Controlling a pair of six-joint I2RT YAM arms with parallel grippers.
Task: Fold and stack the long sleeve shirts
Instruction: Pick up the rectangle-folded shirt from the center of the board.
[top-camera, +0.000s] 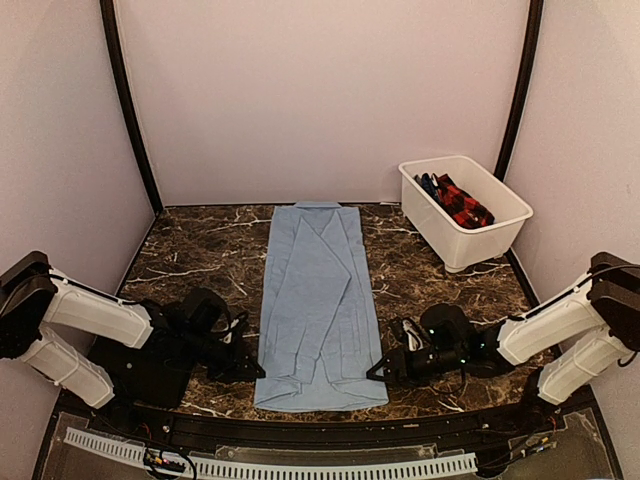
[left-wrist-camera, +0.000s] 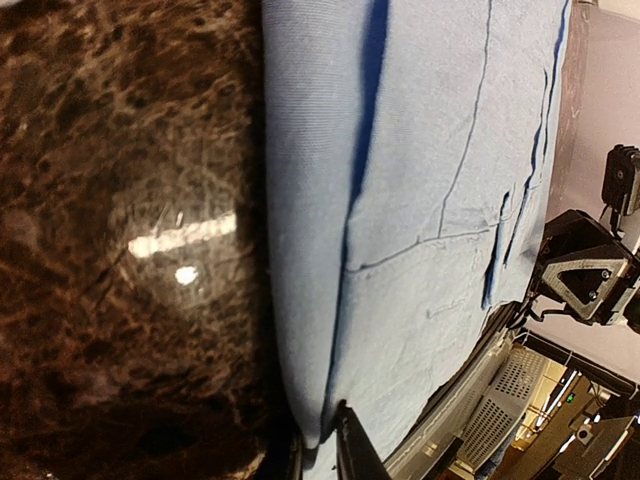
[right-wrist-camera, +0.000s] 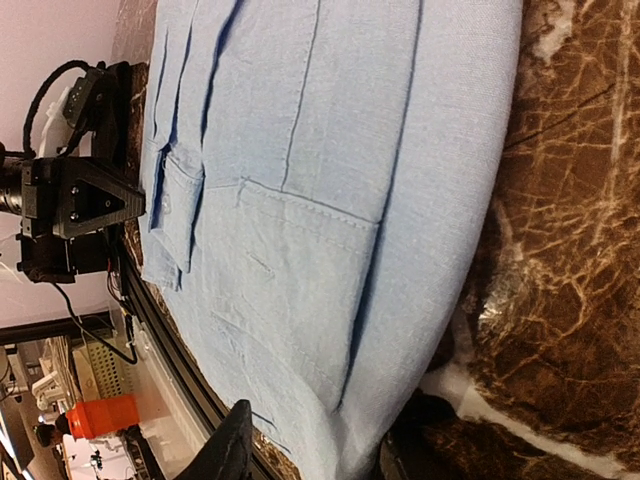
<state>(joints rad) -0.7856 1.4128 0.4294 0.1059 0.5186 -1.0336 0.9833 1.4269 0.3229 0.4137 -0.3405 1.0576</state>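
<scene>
The left gripper (top-camera: 256, 371) is pinching the near left hem of the light-blue shirt (top-camera: 315, 300), which is lying flat on the dark marble table (top-camera: 200, 250) as a long strip with its sides folded in, while the right gripper (top-camera: 376, 371) is straddling its near right hem, jaws partly apart.

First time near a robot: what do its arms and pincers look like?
The left arm and right arm have rounded white shells on the long links and black joints. The left gripper and right gripper are black, each with a triangular frame behind two slim fingers. A black cable loops by the left wrist; small green lights dot the right one.
</scene>
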